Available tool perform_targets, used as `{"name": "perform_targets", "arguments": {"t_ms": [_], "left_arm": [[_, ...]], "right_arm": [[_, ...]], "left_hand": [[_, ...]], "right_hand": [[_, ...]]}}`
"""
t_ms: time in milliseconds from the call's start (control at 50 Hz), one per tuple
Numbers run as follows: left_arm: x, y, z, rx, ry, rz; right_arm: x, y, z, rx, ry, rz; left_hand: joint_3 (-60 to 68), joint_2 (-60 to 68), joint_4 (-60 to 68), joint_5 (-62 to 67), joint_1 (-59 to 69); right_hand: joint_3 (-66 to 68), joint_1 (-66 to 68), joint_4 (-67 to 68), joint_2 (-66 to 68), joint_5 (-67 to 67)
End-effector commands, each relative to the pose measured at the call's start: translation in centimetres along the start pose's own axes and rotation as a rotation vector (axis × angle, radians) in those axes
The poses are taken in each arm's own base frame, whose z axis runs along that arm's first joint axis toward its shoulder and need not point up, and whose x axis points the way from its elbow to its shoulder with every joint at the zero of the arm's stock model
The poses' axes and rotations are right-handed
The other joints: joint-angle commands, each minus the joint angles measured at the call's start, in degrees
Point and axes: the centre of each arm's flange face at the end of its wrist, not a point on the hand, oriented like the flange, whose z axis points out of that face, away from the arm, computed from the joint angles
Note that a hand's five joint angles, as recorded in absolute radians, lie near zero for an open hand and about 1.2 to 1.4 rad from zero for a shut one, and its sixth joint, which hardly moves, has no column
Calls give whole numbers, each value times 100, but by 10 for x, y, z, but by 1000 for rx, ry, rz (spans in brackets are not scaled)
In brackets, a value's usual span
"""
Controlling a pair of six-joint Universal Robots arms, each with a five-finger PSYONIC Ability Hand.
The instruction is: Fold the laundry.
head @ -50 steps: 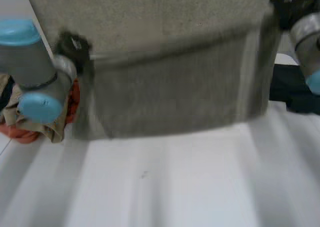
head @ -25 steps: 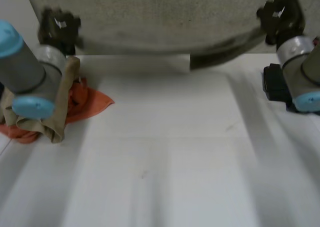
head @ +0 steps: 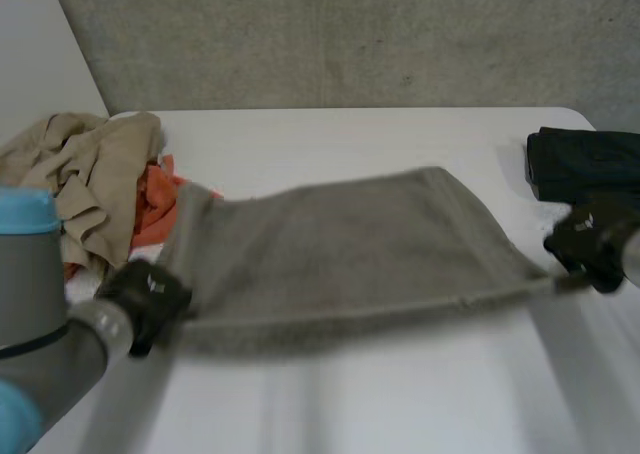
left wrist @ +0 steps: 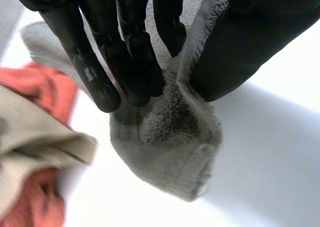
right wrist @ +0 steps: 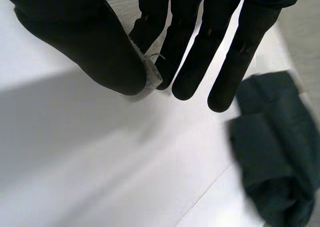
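A grey towel (head: 340, 249) is stretched between my two hands just above the white table (head: 400, 394), its far part draping toward the back. My left hand (head: 148, 296) pinches the towel's near left corner (left wrist: 170, 137) between straight fingers (left wrist: 125, 57) and thumb. At the near right corner, my right hand (head: 590, 239) pinches a small tip of the towel (right wrist: 150, 77) between thumb and fingers (right wrist: 190, 52).
A heap of beige cloth (head: 85, 179) and orange cloth (head: 155, 209) lies at the table's left, close to my left hand; the orange cloth (left wrist: 35, 87) lies beside the fingers. A dark folded garment (head: 585, 164) sits at the right edge, also beside my right hand (right wrist: 275, 152).
Both hands have swung the towel down from high in front of the camera to low over the table, coming toward the near side. The grips held.
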Motion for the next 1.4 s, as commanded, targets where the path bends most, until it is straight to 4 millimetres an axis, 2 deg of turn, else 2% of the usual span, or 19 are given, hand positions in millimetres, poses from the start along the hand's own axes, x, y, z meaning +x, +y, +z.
{"name": "perform_targets", "arguments": {"t_ms": [20,200,260,280,340,360,420,500,540,680,840,920,1020,1100,1180,1260,1300,1320,1400], "left_arm": [[-11,-10,-18,26,14,48],[-56,-50,55,137,-196,40],[-90,-82,70,215,-326,35],[-112,-100,73,270,-409,30],[-152,-134,68,397,-562,6],[-178,-154,58,500,-670,-14],[-223,-186,28,705,-860,-84],[-242,-201,4,893,-906,-187],[-240,-202,2,921,-879,-201],[-222,-184,15,855,-792,-226],[-186,-149,49,738,-678,-272],[-154,-123,73,645,-576,-308],[-95,-75,110,475,-421,-343],[-57,-46,128,378,-342,-341],[-43,-29,132,315,-318,-321],[-45,-24,121,293,-317,-317],[-45,-23,115,289,-312,-317],[-45,-24,108,292,-303,-318],[-44,-19,96,293,-255,-311]], "right_arm": [[-3,-9,-4,58,-7,-49],[8,-36,51,158,83,22],[38,-59,63,229,230,50],[61,-77,63,297,335,77],[99,-106,52,432,498,134],[125,-125,39,548,610,179],[163,-152,12,783,780,256],[184,-168,-20,1002,903,299],[187,-169,-25,1045,928,292],[168,-159,-7,1001,835,291],[134,-134,27,869,679,315],[101,-115,50,780,540,327],[46,-74,86,608,360,338],[19,-46,103,492,291,316],[7,-29,109,418,254,304],[7,-22,108,390,238,317],[8,-20,107,386,237,326],[8,-19,106,382,235,333],[11,-18,103,385,238,353]], "left_hand": [[1158,1132,1103,1267,1429],[1158,1132,1103,1267,1429],[1158,1132,1103,1267,1429],[1158,1132,1103,1267,1429],[1158,1132,1103,1267,1429],[1158,1132,1103,1267,1429],[1158,1132,1103,1267,1429],[1158,1132,1103,1267,1429],[1158,1132,1103,1267,1429],[1158,1132,1103,1267,1429],[1158,1132,1103,1267,1429],[1158,1132,1103,1267,1429],[1158,1132,1103,1267,1429],[1158,1132,1103,1267,1429],[1158,1132,1103,1267,1429],[1143,1117,1088,1252,1414],[22,-4,-33,131,293],[-1150,-1176,-1204,-1041,-879],[-2822,-2848,-2877,-2713,-2551]], "right_hand": [[1195,1385,1148,1284,1122],[1195,1385,1148,1284,1122],[1195,1385,1148,1284,1122],[1195,1385,1148,1284,1122],[1195,1385,1148,1284,1122],[1195,1385,1148,1284,1122],[1195,1385,1148,1284,1122],[1195,1385,1148,1284,1122],[1195,1385,1148,1284,1122],[1195,1385,1148,1284,1122],[1195,1385,1148,1284,1122],[1195,1385,1148,1284,1122],[1195,1385,1148,1284,1122],[1195,1385,1148,1284,1122],[1195,1385,1148,1284,1122],[1195,1385,1148,1284,1122],[1195,1385,1148,1284,1122],[1195,1385,1148,1284,1122],[1195,1385,1148,1284,1122]]}}
